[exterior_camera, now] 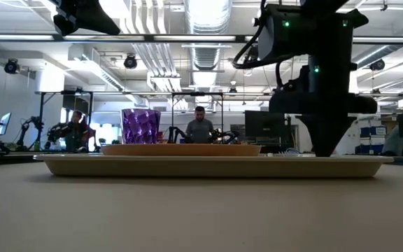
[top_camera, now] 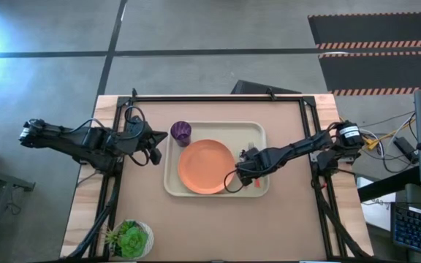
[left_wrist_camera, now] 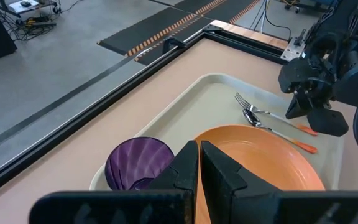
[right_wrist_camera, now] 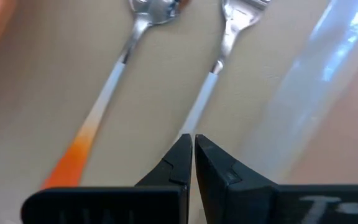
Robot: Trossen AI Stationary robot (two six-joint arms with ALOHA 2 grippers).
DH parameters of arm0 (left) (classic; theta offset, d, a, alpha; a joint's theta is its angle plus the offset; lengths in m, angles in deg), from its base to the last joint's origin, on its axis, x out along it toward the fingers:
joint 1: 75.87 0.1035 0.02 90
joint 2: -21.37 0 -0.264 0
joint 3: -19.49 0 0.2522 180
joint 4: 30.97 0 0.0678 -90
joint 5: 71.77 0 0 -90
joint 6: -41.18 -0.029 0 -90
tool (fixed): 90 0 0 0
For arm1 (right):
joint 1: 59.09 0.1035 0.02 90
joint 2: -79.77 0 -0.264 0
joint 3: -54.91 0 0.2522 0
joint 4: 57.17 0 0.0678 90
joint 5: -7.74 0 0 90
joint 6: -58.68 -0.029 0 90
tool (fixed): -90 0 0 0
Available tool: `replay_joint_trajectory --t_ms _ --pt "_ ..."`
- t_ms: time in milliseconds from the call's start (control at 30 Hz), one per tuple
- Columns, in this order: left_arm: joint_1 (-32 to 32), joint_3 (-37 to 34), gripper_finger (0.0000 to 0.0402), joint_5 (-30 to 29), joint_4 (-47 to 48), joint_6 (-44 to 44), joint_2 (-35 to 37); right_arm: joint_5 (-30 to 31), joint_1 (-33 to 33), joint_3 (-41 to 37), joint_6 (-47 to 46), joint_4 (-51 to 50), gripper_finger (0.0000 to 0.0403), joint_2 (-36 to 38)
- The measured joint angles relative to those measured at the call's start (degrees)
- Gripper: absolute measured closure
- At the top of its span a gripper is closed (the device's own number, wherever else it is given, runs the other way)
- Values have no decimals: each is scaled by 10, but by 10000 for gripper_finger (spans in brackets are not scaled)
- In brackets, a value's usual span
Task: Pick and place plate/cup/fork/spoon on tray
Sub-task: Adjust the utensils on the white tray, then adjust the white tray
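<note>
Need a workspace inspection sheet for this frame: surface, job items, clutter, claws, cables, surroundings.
Surface: wooden table, black frame rails along its edges.
Job's things: tray holds plate, cup at its far left corner, spoon and fork side by side beside the plate.
Clutter: potted plant at the table's near left corner.
Claws: left claw shut, empty, beside the cup; right claw shut, low over the fork handle, no grip evident.
Cables: loops along both arms; loose wires off the table's right side.
Surroundings: people and workstations in the room behind.
</note>
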Motion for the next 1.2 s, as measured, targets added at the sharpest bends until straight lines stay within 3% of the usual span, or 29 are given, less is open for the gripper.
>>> replay_joint_trajectory --t_ms 800,900,1100,1200 --pt "0 0 402 1 2 -1 0 36 28 -7 7 -2 392 17" --pt "0 1 402 -3 62 4 3 46 31 -1 10 -3 392 18" --pt "9 -4 402 3 300 217 6 74 31 58 51 -1 392 52" --pt "9 -16 402 25 347 291 -3 107 31 98 88 0 392 77"
